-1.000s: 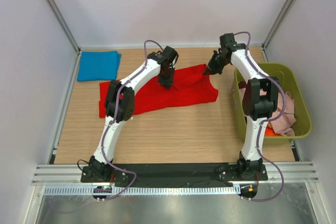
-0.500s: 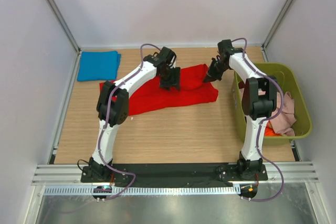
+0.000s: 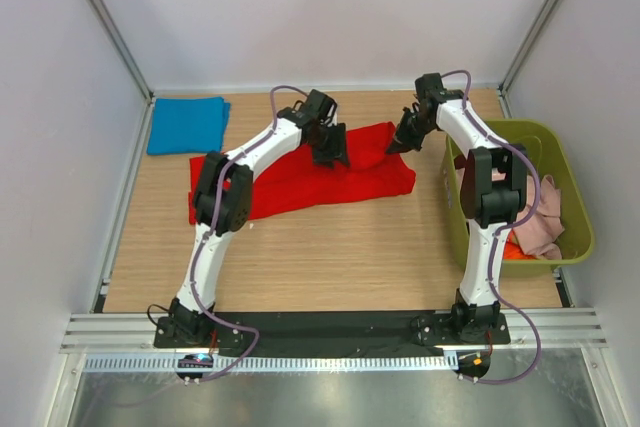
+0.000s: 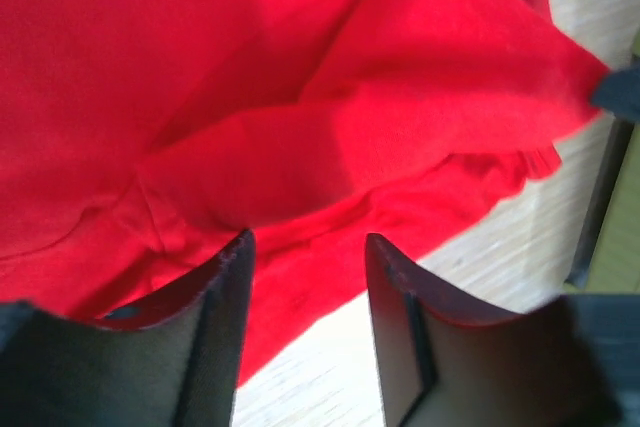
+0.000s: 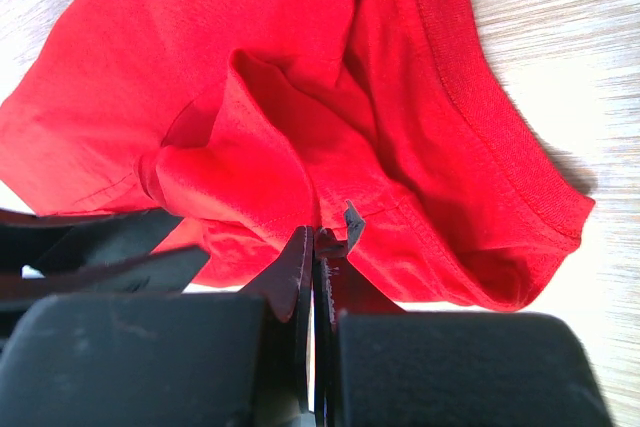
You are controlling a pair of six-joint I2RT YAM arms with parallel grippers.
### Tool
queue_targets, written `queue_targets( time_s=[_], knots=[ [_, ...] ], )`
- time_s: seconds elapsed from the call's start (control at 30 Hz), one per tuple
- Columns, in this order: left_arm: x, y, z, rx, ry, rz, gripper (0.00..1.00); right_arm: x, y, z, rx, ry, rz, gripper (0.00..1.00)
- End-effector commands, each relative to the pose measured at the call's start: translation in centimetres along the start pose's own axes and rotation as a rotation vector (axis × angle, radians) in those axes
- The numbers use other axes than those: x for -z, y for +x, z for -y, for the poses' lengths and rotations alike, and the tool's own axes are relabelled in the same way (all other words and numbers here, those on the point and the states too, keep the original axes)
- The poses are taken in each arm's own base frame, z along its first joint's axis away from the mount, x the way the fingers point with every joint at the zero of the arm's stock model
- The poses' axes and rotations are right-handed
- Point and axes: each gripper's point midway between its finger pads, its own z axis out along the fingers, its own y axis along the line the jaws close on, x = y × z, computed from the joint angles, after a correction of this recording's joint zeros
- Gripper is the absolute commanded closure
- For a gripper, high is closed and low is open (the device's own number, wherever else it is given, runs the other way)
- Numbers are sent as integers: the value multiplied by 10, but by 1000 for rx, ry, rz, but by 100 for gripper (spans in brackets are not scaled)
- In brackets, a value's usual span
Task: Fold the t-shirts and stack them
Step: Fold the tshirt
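Note:
A bright red t-shirt [image 3: 290,182] lies spread and rumpled across the middle of the table. It also shows in the left wrist view [image 4: 300,97] and the right wrist view [image 5: 250,67]. My left gripper [image 3: 332,153] hovers open over its upper middle, and its jaws [image 4: 307,247] hold nothing. My right gripper [image 3: 397,143] is shut on a fold at the shirt's upper right corner [image 5: 315,237] and lifts it into a peak. A folded blue t-shirt [image 3: 187,124] lies at the far left.
An olive-green bin [image 3: 510,125] stands at the right edge and holds a pale pink shirt [image 3: 540,227] and an orange one [image 3: 515,250]. White walls and metal posts close in the table's back and sides.
My left gripper has moved a little to the right over the red shirt. My right gripper has shifted slightly lower and nearer, still holding the cloth.

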Motion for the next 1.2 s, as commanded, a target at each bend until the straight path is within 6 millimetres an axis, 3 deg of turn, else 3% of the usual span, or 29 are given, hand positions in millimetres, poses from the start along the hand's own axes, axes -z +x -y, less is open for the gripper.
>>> queue_targets(
  time_s=[0.0, 0.1, 0.17, 0.4, 0.63, 0.83, 1.07, 1.17],
  knots=[
    [0, -14, 3, 31, -6, 35, 52, 9, -12, -15, 37, -44, 43, 99],
    [2, -10, -11, 90, -85, 35, 60, 9, -13, -16, 37, -48, 44, 99],
    [6, -10, -5, 131, -69, 48, 60, 8, -13, -16, 33, -48, 47, 99],
    [-3, -11, -5, 172, -52, 54, 53, 6, -14, -13, 25, -35, 51, 99],
    [-6, -10, -3, 202, -22, 28, 48, -19, -8, 12, 21, 38, 35, 99],
    [-13, -17, -8, 173, -32, 55, 48, -19, -11, 8, 19, 18, 48, 99],
    [-23, -32, -2, 152, 9, 100, 54, -19, -12, 7, 26, 17, 54, 99],
    [-26, -35, 1, 156, 18, 99, 62, -19, -13, 6, 24, 12, 55, 99]
  ],
)
